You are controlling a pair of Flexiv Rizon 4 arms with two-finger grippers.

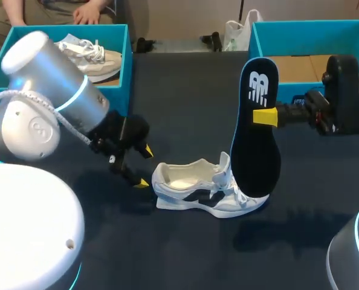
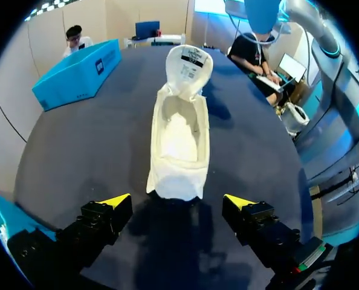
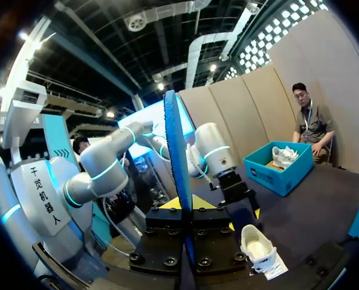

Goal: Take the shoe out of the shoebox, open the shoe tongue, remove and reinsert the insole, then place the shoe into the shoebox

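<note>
**Insole held upright at the shoe's toe end**

The shoe (image 1: 206, 193) is seen lying on its sole near the middle of the table (image 1: 185, 90). It is out of the box (image 1: 306, 24), which is set at the far right corner. The shoe's long line runs from left to right across the table. The heel is turned to the left edge and the toe to the right edge. The tongue is pulled up and the inside is bare, so the insole is judged to be out and not yet put back.

The insole (image 1: 256, 130) is pinched on its two flat sides by the right gripper (image 1: 265, 116). It is stood upright, narrow end up and wide end down. The wide end is found at the toe end of the shoe. Whether the two touch cannot be told.

The next move is thought to turn on this: the insole is stood up, while the shoe is laid flat. The wide end would have to be brought back over the opening, then leaned and slid in toward the toe.

The left gripper (image 1: 145, 167) is placed just behind the heel, jaws wide, with nothing in them. From its wrist, the shoe is seen straight ahead, heel nearest, lined up with the fingers. It is the nearer arm, so the heel could be steadied by it.
</note>
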